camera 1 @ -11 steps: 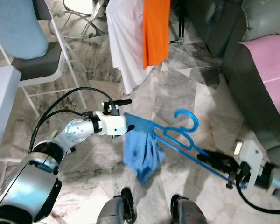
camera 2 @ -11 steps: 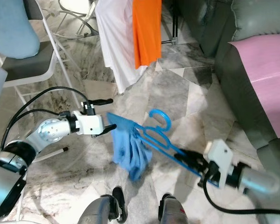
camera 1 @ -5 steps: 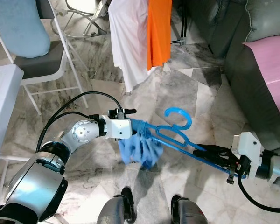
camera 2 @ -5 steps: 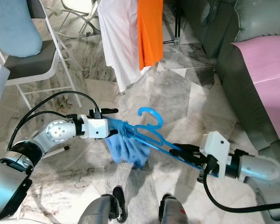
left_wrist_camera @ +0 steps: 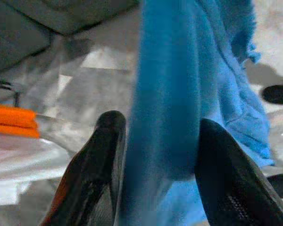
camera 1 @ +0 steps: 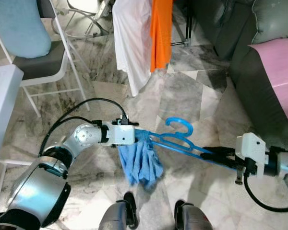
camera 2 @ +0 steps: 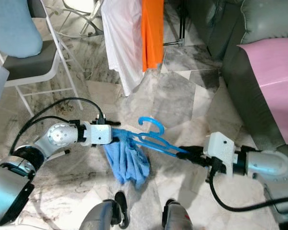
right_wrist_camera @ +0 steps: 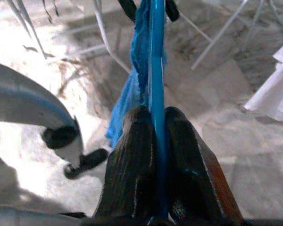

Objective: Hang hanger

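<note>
The left tool's [left_wrist_camera: 155,155] two black fingers [left_wrist_camera: 226,179] flank blue cloth [left_wrist_camera: 172,94] over grey marble floor [left_wrist_camera: 70,84].

Marble floor [camera 1: 192,91] and the items standing on it.
Grey-veined, glossy tiles span the scene. A white folding chair [camera 1: 62,57] with a grey seat stands at the far left, the robot's two feet [camera 1: 129,215] at the near edge, and a grey sofa [camera 1: 245,52] at the right. Black stand legs [camera 1: 186,28] rest on the tiles beyond the hanging white and orange garments.
</note>
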You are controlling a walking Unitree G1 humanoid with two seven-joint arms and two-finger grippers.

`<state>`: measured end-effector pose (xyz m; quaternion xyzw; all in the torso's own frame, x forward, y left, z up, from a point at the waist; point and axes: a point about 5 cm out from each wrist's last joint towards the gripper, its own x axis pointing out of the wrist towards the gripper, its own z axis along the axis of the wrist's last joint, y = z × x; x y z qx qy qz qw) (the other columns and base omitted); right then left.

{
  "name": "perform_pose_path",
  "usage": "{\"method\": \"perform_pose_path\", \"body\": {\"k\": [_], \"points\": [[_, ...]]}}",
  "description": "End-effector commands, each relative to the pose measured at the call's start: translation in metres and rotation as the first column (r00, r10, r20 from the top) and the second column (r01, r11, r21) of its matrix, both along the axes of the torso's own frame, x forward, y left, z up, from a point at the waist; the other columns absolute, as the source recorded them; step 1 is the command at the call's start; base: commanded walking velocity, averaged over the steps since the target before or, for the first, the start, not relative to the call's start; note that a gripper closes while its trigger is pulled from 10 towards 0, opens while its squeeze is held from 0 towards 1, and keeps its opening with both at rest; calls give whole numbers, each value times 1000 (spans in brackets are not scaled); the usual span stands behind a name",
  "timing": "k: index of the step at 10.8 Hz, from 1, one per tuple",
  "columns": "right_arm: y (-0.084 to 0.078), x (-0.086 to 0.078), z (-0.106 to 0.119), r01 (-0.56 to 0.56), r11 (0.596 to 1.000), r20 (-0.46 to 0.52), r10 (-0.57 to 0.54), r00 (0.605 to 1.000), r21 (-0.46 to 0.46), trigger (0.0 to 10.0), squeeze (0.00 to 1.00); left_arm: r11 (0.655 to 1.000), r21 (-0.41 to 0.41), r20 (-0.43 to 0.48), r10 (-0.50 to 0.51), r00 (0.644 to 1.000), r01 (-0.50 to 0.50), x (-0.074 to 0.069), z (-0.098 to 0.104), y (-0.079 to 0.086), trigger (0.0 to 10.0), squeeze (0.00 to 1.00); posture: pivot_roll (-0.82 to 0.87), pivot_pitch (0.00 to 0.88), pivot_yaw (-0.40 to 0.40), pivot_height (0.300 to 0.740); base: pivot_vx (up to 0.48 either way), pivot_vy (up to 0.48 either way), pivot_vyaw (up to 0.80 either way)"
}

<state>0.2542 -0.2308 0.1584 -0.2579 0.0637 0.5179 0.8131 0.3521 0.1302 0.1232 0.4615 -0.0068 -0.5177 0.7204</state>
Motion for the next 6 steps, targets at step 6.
{"method": "perform_pose_path", "body": {"k": [6], "points": [[12, 21, -8, -24, 999, 106, 27, 994, -27, 10000, 0, 993, -61, -181, 87, 980, -99, -13, -29, 9, 0, 0, -173, 235, 55, 740, 0, 0, 0]]}}
